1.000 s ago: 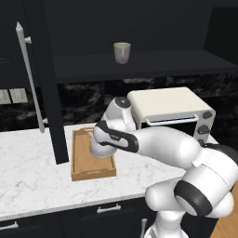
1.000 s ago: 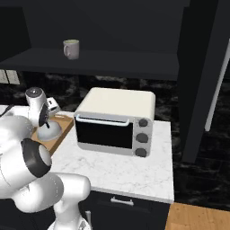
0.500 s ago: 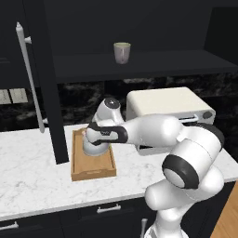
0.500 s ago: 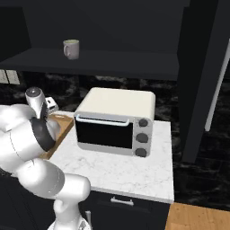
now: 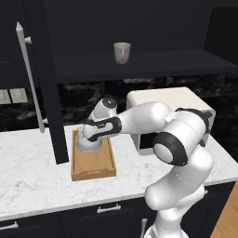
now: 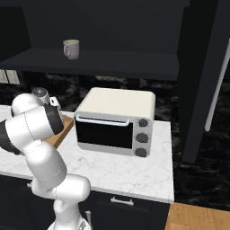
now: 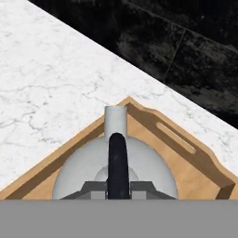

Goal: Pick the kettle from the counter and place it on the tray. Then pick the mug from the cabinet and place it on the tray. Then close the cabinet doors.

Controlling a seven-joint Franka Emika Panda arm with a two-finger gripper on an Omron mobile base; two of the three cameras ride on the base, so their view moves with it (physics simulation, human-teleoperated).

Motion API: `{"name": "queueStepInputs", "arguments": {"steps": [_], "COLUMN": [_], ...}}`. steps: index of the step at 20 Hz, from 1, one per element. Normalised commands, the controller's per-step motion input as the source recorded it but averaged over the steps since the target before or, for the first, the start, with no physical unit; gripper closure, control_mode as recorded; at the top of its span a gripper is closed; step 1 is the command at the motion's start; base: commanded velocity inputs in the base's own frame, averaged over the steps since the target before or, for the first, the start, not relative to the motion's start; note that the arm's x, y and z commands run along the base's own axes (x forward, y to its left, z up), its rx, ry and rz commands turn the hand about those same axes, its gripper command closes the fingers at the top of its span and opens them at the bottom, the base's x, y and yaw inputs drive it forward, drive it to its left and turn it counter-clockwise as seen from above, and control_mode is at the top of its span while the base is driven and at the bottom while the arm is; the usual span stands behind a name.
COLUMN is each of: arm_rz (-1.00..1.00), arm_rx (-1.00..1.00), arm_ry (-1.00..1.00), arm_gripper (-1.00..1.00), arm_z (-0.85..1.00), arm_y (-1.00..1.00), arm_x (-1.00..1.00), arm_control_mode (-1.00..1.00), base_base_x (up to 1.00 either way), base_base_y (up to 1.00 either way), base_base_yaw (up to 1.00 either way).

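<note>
White marble counter (image 5: 32, 176) fills the lower left of your left base view, with the wooden tray (image 5: 93, 167) lying on it at centre left. The kettle (image 5: 89, 144) sits over the far end of that tray, and the gripper (image 5: 91, 135) is down on top of it. In your hand view the black arched handle runs straight up from between the dark finger tips at the bottom centre, so the fingers look closed around it; the spout points away toward the tray's far corner. Whether the kettle's base already rests on the wood you cannot tell from here.

I'd judge the hold is by the handle because it keeps the body upright for setting down.

The mug (image 5: 122, 52) stands on the cabinet (image 5: 153, 65) shelf at the upper centre, above the toaster oven (image 6: 114, 121), with the cabinet doors (image 5: 46, 83) swung open for the next reach.

No brand, label or writing is readable anywhere.
</note>
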Motion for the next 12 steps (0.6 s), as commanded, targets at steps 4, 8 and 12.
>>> {"name": "queueStepInputs", "arguments": {"steps": [4, 8, 12], "arm_rz": [-0.07, -0.12, -0.1], "arm_rx": [0.0, 0.0, 0.0], "arm_ry": [0.0, 0.0, 0.0], "arm_gripper": [1.0, 1.0, 1.0], "arm_z": [-0.16, -0.08, -0.04], "arm_y": [0.06, 0.06, 0.07], "arm_x": [0.28, 0.26, 0.37], "arm_control_mode": [-1.0, -1.0, -1.0], "base_base_x": [0.0, 0.0, 0.0], "base_base_y": [0.0, 0.0, 0.0], "base_base_yaw": [0.0, 0.0, 0.0]}}
